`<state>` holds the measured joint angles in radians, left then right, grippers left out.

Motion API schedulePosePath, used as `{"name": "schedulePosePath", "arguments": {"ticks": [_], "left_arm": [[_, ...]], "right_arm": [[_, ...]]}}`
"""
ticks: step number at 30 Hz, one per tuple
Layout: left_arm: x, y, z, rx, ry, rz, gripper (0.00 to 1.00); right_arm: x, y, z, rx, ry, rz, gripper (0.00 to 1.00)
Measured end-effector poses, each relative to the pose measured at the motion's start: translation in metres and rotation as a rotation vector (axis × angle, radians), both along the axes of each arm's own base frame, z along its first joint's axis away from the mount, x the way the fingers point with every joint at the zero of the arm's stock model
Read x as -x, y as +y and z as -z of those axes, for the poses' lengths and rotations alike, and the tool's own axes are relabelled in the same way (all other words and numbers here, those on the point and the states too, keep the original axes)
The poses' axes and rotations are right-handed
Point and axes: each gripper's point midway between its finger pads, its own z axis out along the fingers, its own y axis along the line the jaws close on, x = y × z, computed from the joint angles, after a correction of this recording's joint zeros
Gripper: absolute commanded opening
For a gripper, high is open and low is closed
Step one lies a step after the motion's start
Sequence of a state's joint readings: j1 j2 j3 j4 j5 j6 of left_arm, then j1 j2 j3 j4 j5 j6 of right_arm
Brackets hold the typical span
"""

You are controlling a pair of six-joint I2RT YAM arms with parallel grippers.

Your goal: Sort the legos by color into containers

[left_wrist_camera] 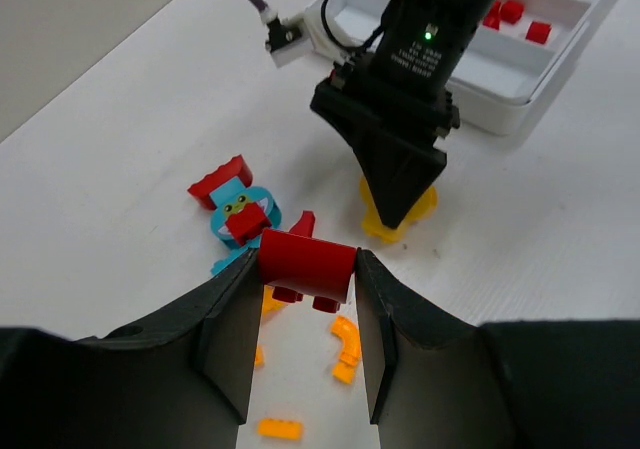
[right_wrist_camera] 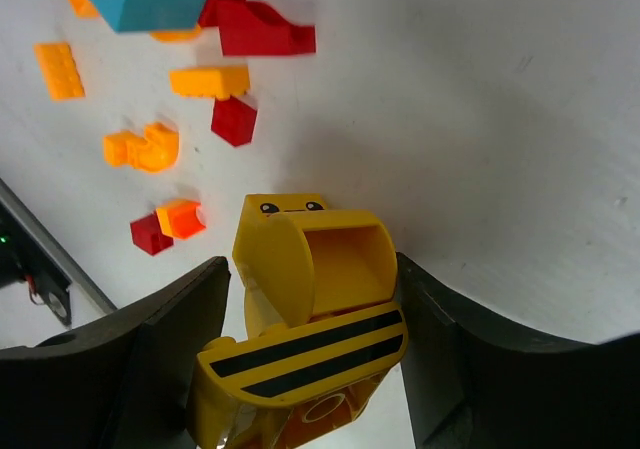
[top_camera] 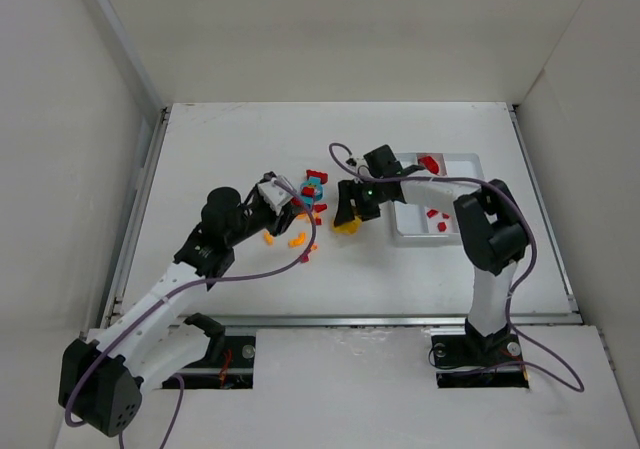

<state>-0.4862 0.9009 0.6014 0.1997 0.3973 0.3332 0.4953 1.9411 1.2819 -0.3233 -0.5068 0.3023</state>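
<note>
Two picks on at once here. The left gripper point(left_wrist_camera: 306, 281) has its jaws narrowed to a small gap and clamped on a red brick point(left_wrist_camera: 307, 259), squeezed by its two ends and riding above the scattered legos point(top_camera: 303, 219) at the middle of the tabletop point(top_camera: 220, 149).

Just to its right, the right gripper point(right_wrist_camera: 312, 269) points down at a slant, jaws about mid-spread and placed at both sides of a chunky yellow piece point(right_wrist_camera: 300, 319) with black stripes. From the left wrist view that piece looks to be sitting on the tabletop, so I judge this as jaws opening, lift not yet made.

The tray point(top_camera: 460, 164) lies at the right, just beyond the right gripper. It has red bricks point(left_wrist_camera: 538, 31) in its far and near compartments, and I can see nothing yellow in it.

Under the left jaws lie a teal-and-red figure point(left_wrist_camera: 238, 214) and a scatter of orange bits point(left_wrist_camera: 346, 341), all unsorted, so the task looks less than half done.

Next, the red brick needs carrying right to a compartment that holds red. The right arm stands squarely in that path, so one arm should go first. The yellow piece wants a straight lift, then a compartment without red. It is bulky, and the narrow compartment may be a tight fit.
</note>
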Motion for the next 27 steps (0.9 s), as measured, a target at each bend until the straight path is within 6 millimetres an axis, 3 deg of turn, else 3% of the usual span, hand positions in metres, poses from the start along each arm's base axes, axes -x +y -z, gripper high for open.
{"name": "schedulePosePath", "arguments": {"ticks": [1,2,7,12,15,18,24,27], "left_arm": [[0.001,-0.002,-0.003,0.029,0.011,0.006,0.0],[0.002,-0.004,-0.006,0.054,0.022,0.011,0.0],[0.011,-0.016,-0.012,0.181,0.086,0.05,0.0],[0.013,-0.022,-0.015,0.29,0.168,0.034,0.0],[0.005,-0.02,-0.02,0.362,0.213,0.002,0.0],[-0.002,-0.02,-0.023,0.425,0.255,-0.026,0.0],[-0.005,-0.026,-0.035,0.491,0.293,-0.011,0.0],[-0.004,-0.029,-0.044,0.509,0.284,0.009,0.0]], "right_arm": [[0.005,0.0,0.003,0.013,0.012,-0.01,0.9],[0.008,0.0,0.005,0.021,0.019,-0.018,1.0],[0.002,-0.003,-0.02,0.02,-0.084,-0.051,1.0],[0.002,-0.004,-0.092,-0.003,-0.367,-0.098,1.0],[0.03,0.012,-0.143,-0.05,-0.586,-0.198,1.0],[0.059,0.033,-0.174,-0.104,-0.732,-0.307,0.98],[0.066,0.043,-0.169,-0.034,-0.817,-0.35,0.92],[0.064,0.044,-0.17,-0.005,-0.841,-0.334,0.74]]}}
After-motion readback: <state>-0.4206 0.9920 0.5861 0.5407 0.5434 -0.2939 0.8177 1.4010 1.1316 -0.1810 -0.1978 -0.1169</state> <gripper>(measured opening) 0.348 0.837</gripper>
